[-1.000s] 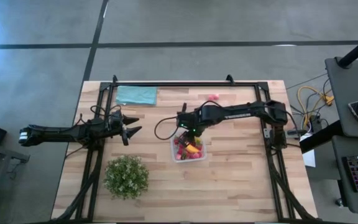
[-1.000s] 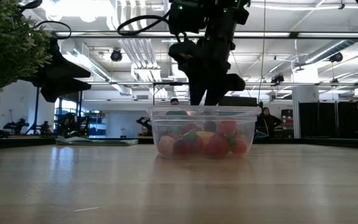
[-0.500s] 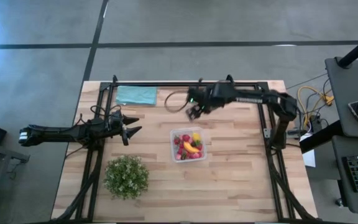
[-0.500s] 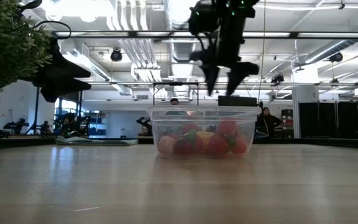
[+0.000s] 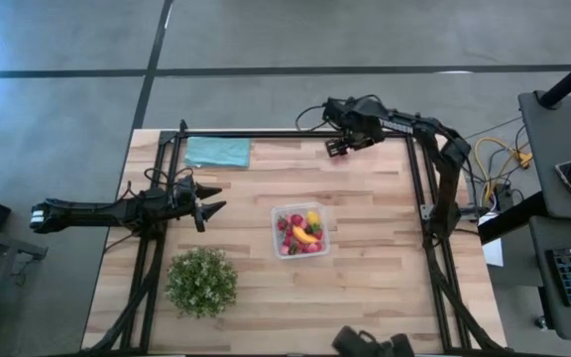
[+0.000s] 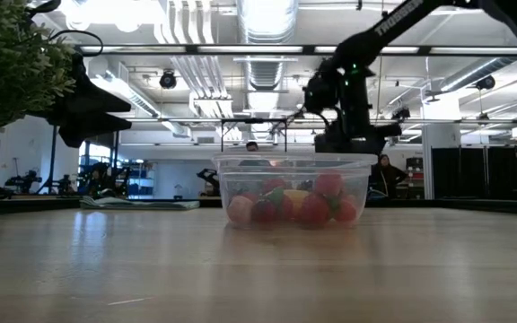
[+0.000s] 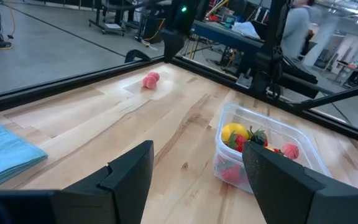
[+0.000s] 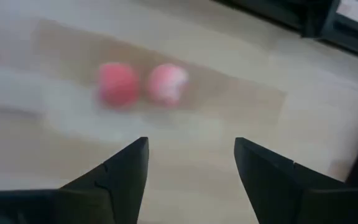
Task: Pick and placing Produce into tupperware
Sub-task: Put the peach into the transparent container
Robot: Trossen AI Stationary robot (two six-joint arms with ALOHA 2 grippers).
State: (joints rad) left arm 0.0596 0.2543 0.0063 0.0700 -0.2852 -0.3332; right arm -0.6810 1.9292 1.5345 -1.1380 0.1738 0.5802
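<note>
The brand name TROSSEN can be read in pale lettering that runs along the right arm in the low view. The clear tub [image 5: 301,231] sits near the middle of the wooden table [image 5: 365,297], holding red berries, a banana [image 5: 304,235] and a lemon [image 5: 312,217]. The right gripper [image 5: 337,151] hangs over the table's far edge, jaws spread and empty. Its own wrist view shows what the overhead view hides beneath it: two pink berries [image 8: 142,84] lying side by side on the wood, ahead of the spread fingers [image 8: 126,171]. The left wrist view shows them as one small pink shape [image 7: 151,79] near the far rail, well apart from the tub. The left gripper [image 5: 209,209] waits over the table's left side, jaws spread, holding nothing. Only the overhead view shows the teal cloth [image 5: 217,151] whole, at the far left corner, and the green plant [image 5: 201,281] from above.
</note>
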